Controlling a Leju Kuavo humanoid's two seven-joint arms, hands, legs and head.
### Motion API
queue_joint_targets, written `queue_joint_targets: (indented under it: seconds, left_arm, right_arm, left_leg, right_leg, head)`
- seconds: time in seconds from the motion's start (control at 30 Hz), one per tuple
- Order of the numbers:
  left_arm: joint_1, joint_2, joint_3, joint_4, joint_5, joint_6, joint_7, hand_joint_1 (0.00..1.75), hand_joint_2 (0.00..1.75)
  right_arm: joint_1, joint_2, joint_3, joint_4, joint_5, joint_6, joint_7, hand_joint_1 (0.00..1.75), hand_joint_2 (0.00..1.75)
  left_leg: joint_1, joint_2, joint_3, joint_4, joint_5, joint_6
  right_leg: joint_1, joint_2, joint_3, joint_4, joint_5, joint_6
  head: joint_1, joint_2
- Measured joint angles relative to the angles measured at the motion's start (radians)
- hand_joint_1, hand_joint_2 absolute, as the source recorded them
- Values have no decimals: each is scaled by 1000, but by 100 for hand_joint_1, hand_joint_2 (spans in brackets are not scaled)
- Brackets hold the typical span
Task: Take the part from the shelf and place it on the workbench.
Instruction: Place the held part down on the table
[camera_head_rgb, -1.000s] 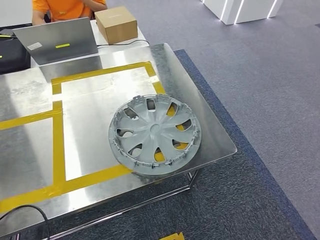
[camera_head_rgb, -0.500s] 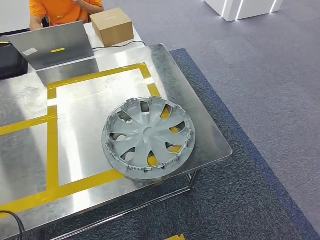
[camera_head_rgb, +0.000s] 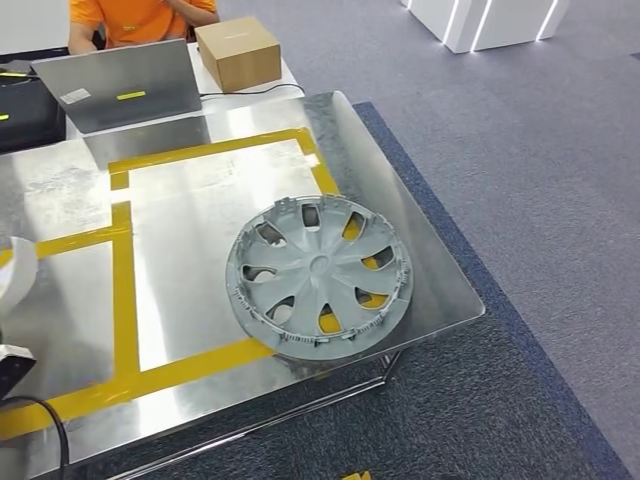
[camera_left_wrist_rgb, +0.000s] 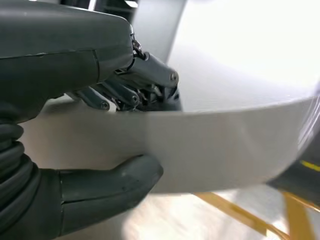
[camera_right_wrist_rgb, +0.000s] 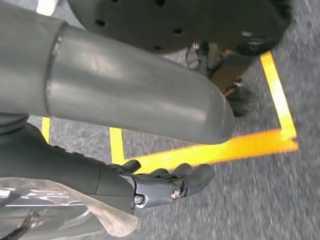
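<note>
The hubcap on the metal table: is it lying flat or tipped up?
Lying flat. The hubcap rests face down on the workbench, near its right front corner, overlapping the yellow tape; neither robot hand touches it.

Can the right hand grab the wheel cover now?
Probably not yet: the right hand hangs low over the carpet, away from the wheel cover on the table. The left hand holds a pale part.
</note>
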Motion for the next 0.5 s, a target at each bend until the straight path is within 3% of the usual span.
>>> queue_joint_targets:
  seconds: [0.07, 0.1, 0.13, 0.2, 0.27, 0.4, 0.47, 0.5]
  left_arm:
    - [-1, -20, -59, 0, 24, -11, -9, 0, 87]
    - [1, -31, -83, -1, 46, -20, -18, 0, 44]
    - [4, -43, -104, -6, 80, -32, -30, 0, 0]
    - [13, -78, -135, -31, 183, -65, -56, 0, 0]
    - [31, -121, -157, -80, 307, -99, -73, 0, 0]
    - [77, -205, -190, -227, 501, -123, -78, 0, 0]
    - [86, -232, -198, -289, 562, -127, -77, 0, 0]
    - [91, -245, -200, -315, 604, -128, -85, 0, 0]
  right_arm:
    - [3, 0, 0, 2, 1, 1, 1, 0, 0]
    - [4, 0, 0, 2, 1, 1, 2, 0, 0]
    - [5, 0, 0, 2, 0, 1, 2, 0, 0]
    - [5, 0, 0, 2, -2, 0, 3, 0, 0]
    - [5, 0, 0, 2, -7, 0, 4, 0, 0]
    - [12, 1, 0, 2, -15, -4, 5, 0, 0]
    - [14, 3, 0, 2, -18, -6, 5, 0, 0]
    - [14, 4, 0, 2, -20, -8, 5, 0, 0]
  left_leg:
    - [-6, 1, 1, 0, -2, 5]
    - [-8, 1, 2, 1, -4, 7]
    - [-10, 1, 3, 1, -5, 8]
    - [-13, 1, 10, 1, -10, 9]
    - [-18, -1, 13, 3, -16, 5]
    - [-19, -1, 16, 5, -27, -10]
    - [-18, -1, -3, 58, -64, -20]
    - [-17, 0, -29, 117, -95, -23]
  right_leg:
    - [1, 0, -71, 131, -47, 0]
    - [2, 0, -90, 157, -46, -1]
    - [3, 0, -87, 139, -22, -5]
    - [6, 1, -30, 4, 56, -16]
    - [9, 0, 28, -114, 105, -25]
    - [8, 1, 50, -145, 110, -33]
    - [2, -2, 58, -155, 112, -43]
    - [1, -2, 61, -156, 111, -46]
  head:
    - [0, 0]
    - [0, 0]
    - [0, 0]
    - [0, 0]
    - [0, 0]
    - [-1, 0]
    - [-5, 0]
    - [-6, 0]
